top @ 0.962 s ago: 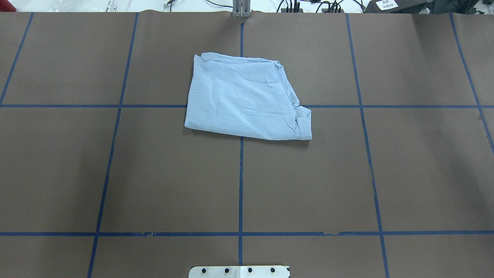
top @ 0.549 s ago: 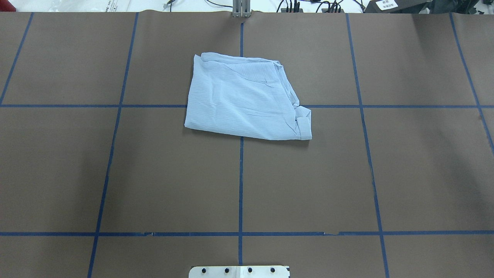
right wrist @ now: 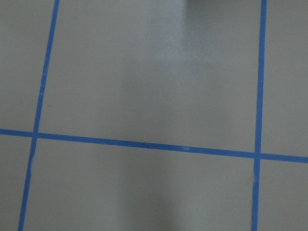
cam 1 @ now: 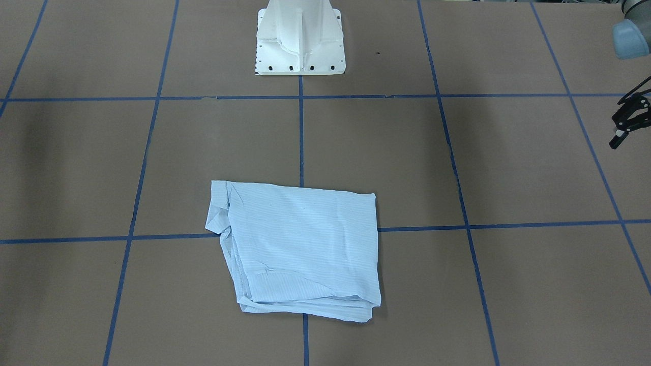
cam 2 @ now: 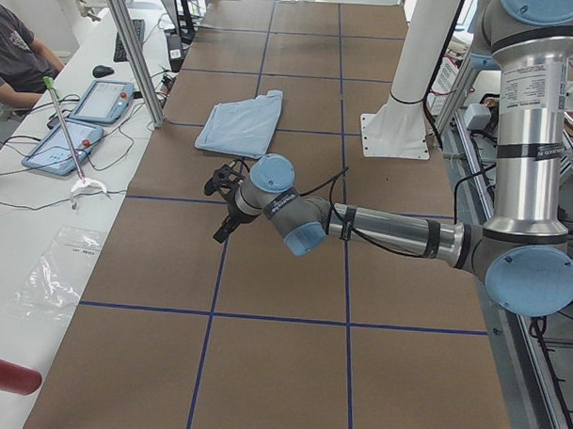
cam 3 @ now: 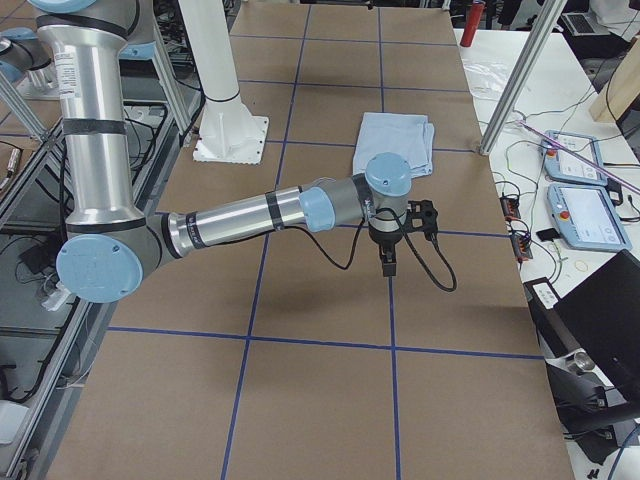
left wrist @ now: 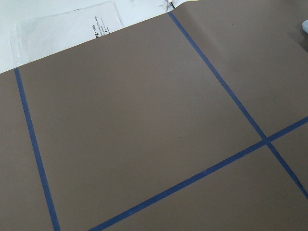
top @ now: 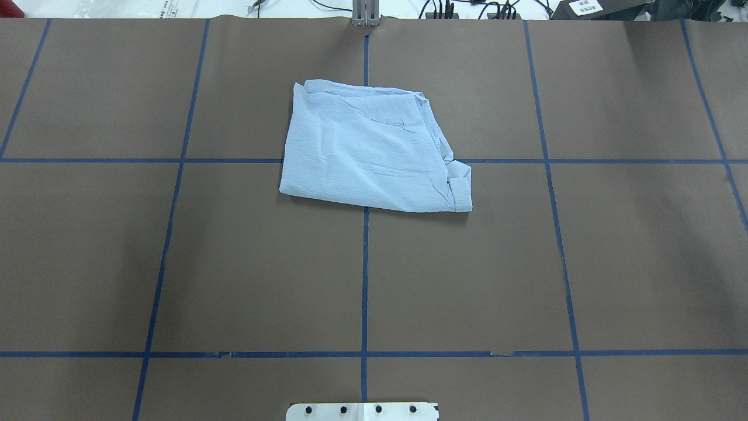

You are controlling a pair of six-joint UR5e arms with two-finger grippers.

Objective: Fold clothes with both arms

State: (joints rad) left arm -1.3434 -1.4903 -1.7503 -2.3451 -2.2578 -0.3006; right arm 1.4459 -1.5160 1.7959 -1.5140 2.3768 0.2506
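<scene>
The shirt [top: 368, 152] lies folded into a rough four-sided packet, a little wider than deep. It is on the table [top: 175, 263] beyond its middle, well away from the base [cam 1: 300, 40]. It covers the crossing of two tape lines [top: 364, 280]. Its long axis runs across the table, tilted so that the near edge slants toward the robot on its right side. The smooth, closed fold faces the robot's left. The loose, stacked edges face its right and the far side, where several thin layers show one over another.

The cloth is thin, pale blue and finely striped, with soft creases across the top face. A small flat tab of cloth sticks out at the near right corner. Which part of the garment it belongs to is hard to tell.

The table wears matt brown paper marked in a grid of blue tape.

The left gripper [cam 1: 623, 134] hangs over bare paper, well apart from the shirt. The front view's edge cuts it off and only one finger shows, so I cannot tell whether it is spread or pressed together. The right gripper [cam 3: 390, 262] appears only from the side, also clear of the shirt, and I cannot tell its state either. Both wrist views show mostly paper and tape, the right one washed out.
</scene>
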